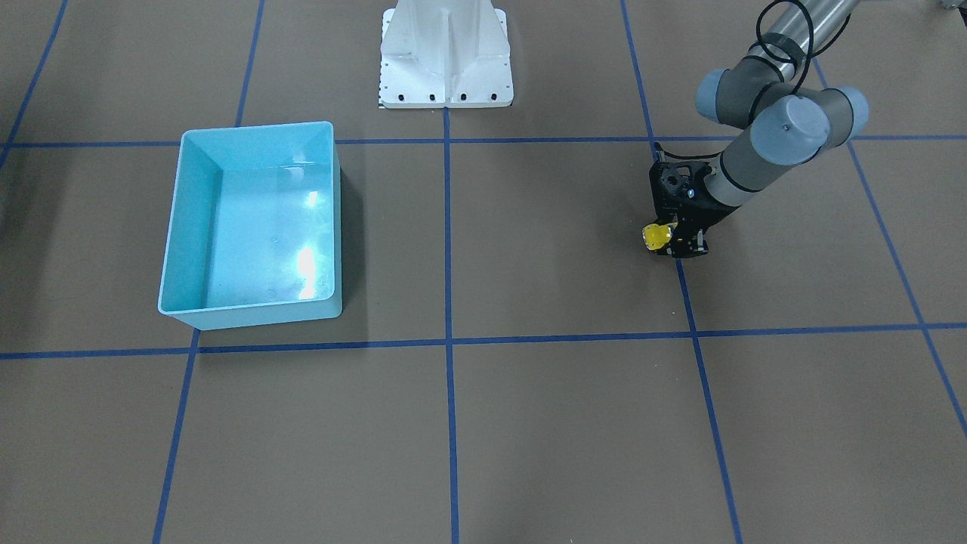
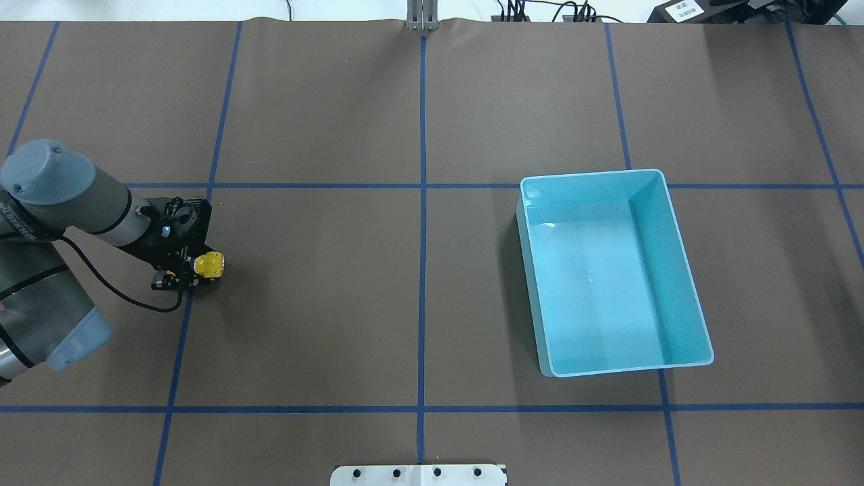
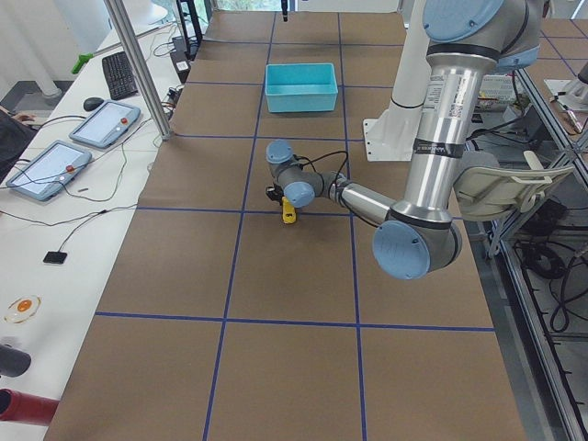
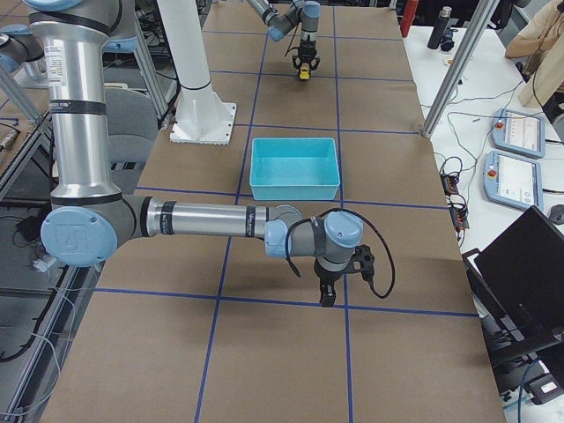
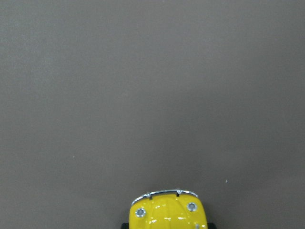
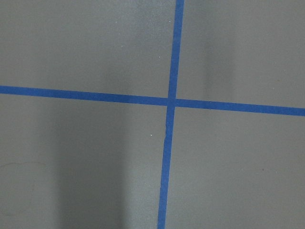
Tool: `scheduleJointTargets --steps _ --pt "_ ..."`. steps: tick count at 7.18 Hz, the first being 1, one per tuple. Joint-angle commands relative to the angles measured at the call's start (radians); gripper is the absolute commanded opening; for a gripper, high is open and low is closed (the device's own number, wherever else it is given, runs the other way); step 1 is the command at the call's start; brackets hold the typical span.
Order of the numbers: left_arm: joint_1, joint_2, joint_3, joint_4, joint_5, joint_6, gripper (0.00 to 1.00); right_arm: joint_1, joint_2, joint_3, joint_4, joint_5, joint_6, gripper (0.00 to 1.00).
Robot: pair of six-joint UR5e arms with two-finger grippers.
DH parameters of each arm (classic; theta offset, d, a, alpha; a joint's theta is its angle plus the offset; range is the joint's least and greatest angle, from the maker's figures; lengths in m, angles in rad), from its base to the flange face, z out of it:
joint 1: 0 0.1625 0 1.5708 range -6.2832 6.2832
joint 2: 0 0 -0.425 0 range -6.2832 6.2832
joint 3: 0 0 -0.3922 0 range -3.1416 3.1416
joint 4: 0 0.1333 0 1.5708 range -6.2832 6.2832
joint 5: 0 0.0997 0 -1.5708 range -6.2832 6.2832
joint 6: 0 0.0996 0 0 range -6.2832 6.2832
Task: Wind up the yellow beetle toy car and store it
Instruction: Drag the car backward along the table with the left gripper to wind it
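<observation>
While the left arm's black two-finger gripper [image 2: 194, 270] clamps the tiny glossy yellow beetle toy car [image 2: 208, 264] low over the brown counter [image 2: 337, 304] (light blue plastic bin [image 2: 675, 223] well apart), a shallow pinch risks slippage during wind-up.

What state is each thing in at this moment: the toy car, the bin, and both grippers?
yellow beetle toy car: held at the left gripper's tip, low at the table; wheel contact unclear.
light blue bin: upright, empty, well apart from the car.
left gripper: shut on the car.
right gripper: pointing down well above the table; open or shut cannot be told.
</observation>
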Motion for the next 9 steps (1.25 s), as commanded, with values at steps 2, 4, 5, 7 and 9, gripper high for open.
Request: scheduleJointTargets --steps 2,4,5,7,9 --pt "-0.02 0.031 0.0 -0.024 -0.028 0.0 0.0 -0.003 0.01 -0.004 0.0 0.0 0.001 1.0" --pt "-0.034 0.037 0.002 -0.026 -0.045 0.017 0.0 -0.005 0.011 -0.004 0.0 0.0 0.001 1.0" --pt "-0.035 0.042 0.002 -0.026 -0.045 0.022 0.0 -0.005 0.011 -0.004 0.0 0.0 0.001 1.0" --pt "-0.034 0.042 0.002 -0.026 -0.045 0.022 0.0 -0.007 0.011 -0.004 0.0 0.0 0.001 1.0" --pt "-0.034 0.042 0.002 -0.027 -0.045 0.023 0.0 -0.008 0.011 -0.004 0.0 0.0 0.001 1.0"
